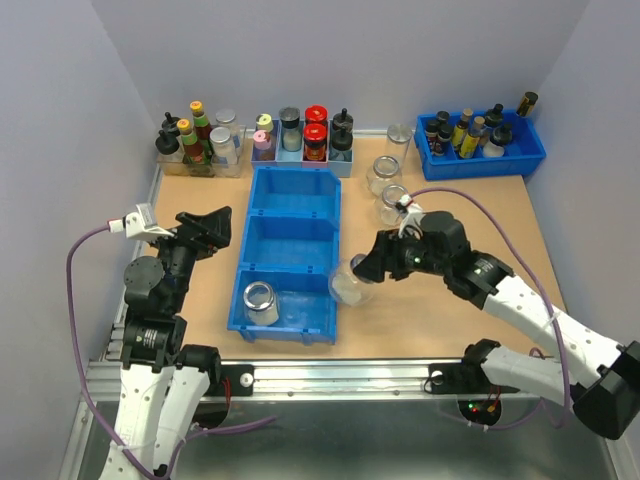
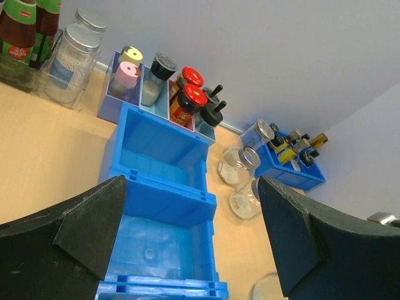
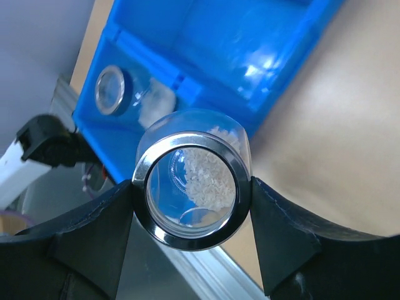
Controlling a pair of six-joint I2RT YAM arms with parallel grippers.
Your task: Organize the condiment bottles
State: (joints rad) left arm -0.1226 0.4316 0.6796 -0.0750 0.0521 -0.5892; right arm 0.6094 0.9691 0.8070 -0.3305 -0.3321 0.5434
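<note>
A blue three-compartment bin (image 1: 262,226) lies mid-table. One clear glass jar (image 1: 260,303) stands in its near compartment and also shows in the right wrist view (image 3: 115,90). My right gripper (image 1: 368,268) is shut on another clear jar (image 1: 352,283), holding it tilted just off the bin's near right edge. In the right wrist view the gripper (image 3: 190,200) clamps that jar's (image 3: 206,134) metal-ringed neck; white grains lie inside. Three more jars stand right of the bin: a silver-lidded one (image 1: 399,140), one (image 1: 383,172) and one (image 1: 393,203). My left gripper (image 1: 205,230) is open and empty left of the bin (image 2: 159,187).
A clear tray of coloured-cap sauce bottles (image 1: 195,140) stands back left. Small bins of spice jars (image 1: 300,135) stand behind the blue bin. A blue tray of dark bottles (image 1: 480,140) stands back right. A metal rail (image 1: 330,375) runs along the near table edge.
</note>
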